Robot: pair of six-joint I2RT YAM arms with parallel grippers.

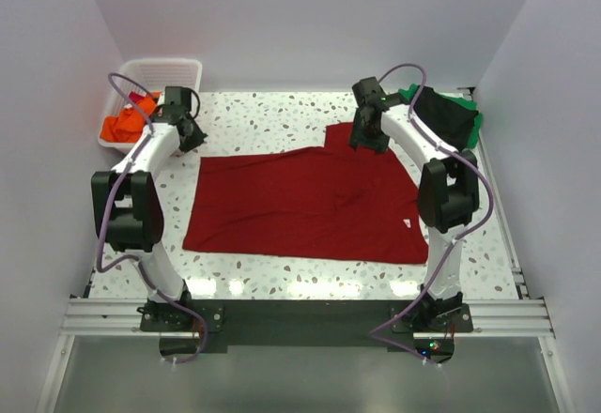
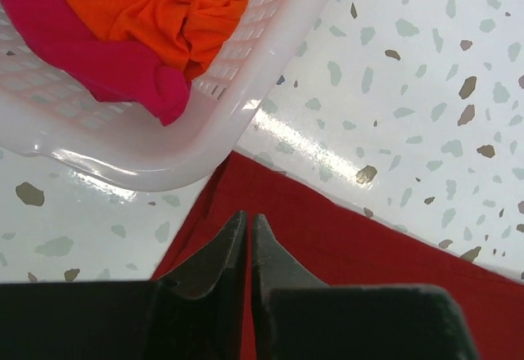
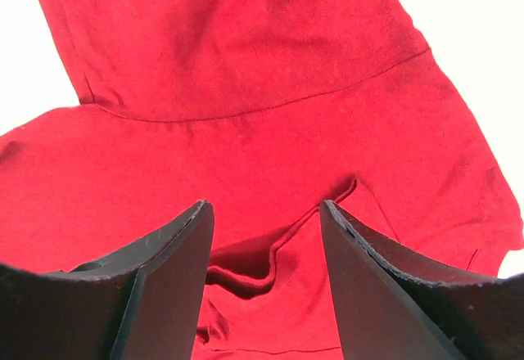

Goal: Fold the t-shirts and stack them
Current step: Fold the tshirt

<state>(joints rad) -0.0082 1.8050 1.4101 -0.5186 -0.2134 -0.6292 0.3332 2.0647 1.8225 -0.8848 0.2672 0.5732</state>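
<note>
Dark red shirt (image 1: 300,202): spread out on the counter (image 1: 282,117).
Left hand (image 2: 248,219): pinched tight (tips touching), over the shirt's corner.
Right hand (image 3: 264,206): spread wide over the shirt.

Speckled white tabletop (image 1: 272,117): dark red t-shirt (image 1: 300,202) spread flat in the middle, white basket (image 1: 183,64) at far-left corner, black & green shirts (image 1: 449,117) piled far-right.

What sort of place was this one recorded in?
Likely a lab robot cell: plain white walls boxing in a speckled table, an aluminium mounting rail, one dark red t-shirt laid flat.
</note>
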